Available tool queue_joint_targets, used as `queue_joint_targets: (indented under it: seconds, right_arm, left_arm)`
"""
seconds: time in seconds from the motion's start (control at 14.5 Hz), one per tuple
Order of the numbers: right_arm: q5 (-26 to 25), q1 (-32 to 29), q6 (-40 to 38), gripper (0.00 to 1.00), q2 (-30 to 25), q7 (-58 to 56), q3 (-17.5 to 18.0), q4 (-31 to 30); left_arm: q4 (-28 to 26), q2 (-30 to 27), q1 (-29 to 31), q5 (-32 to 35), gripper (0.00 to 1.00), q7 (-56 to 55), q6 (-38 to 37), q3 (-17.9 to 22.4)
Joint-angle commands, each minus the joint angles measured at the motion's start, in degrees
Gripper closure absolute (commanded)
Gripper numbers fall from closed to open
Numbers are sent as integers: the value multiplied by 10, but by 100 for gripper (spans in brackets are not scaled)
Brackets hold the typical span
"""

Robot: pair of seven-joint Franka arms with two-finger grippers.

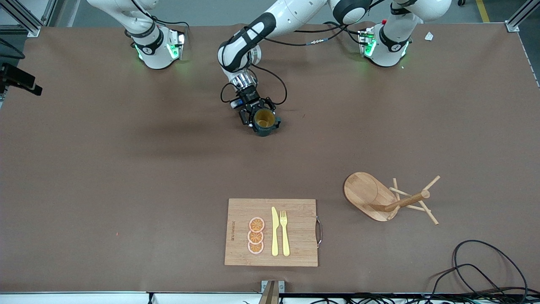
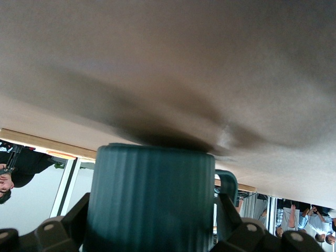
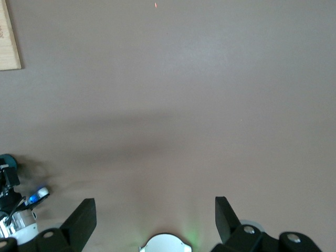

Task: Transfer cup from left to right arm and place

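Observation:
The cup [image 1: 264, 120] stands upright on the brown table near the middle, its tan inside showing. My left gripper [image 1: 262, 123] is down at the table around it, open, one finger on each side. In the left wrist view the ribbed teal cup [image 2: 149, 199] fills the space between the spread fingers [image 2: 227, 210], and light shows between the cup's side and that finger by the handle [image 2: 227, 181]. My right gripper [image 3: 153, 202] hangs open and empty over bare table close to its own base [image 3: 164, 244]; it shows at the far left edge of the front view.
A bamboo cutting board [image 1: 295, 232] with orange slices [image 1: 256, 235], a yellow knife [image 1: 274, 232] and fork [image 1: 285, 232] lies near the front camera. A wooden mug tree [image 1: 371, 196] lies tipped toward the left arm's end. Black cables [image 1: 485, 270] loop at that corner.

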Motion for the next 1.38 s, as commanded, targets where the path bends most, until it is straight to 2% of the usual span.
queue_joint_targets:
  seconds: [0.0,0.14,0.48,0.69,0.9,1.18,1.31]
  right_arm:
    - [3,-13,20,0,33,-5,9,1]
    - [-5,-11,34,0,68,-8,9,2]
    - [5,4,68,0,76,18,11,-7]
    - [18,34,78,0,77,125,11,-15]
    - [22,58,83,0,82,177,11,-17]
    - [46,102,95,0,82,326,11,-33]
    - [48,133,104,0,82,392,11,-43]
  left_arm:
    - [26,-1,-4,1,0,0,-21,-5]
    - [43,-3,-4,-6,0,4,-38,-22]
    - [44,-25,-4,-17,0,4,-45,-32]
    - [45,-38,-4,-30,0,2,-46,-41]
    - [44,-62,-4,-43,0,6,-60,-44]
    - [42,-126,8,-79,0,13,-76,-43]
    - [41,-169,43,-112,0,11,-75,-42]
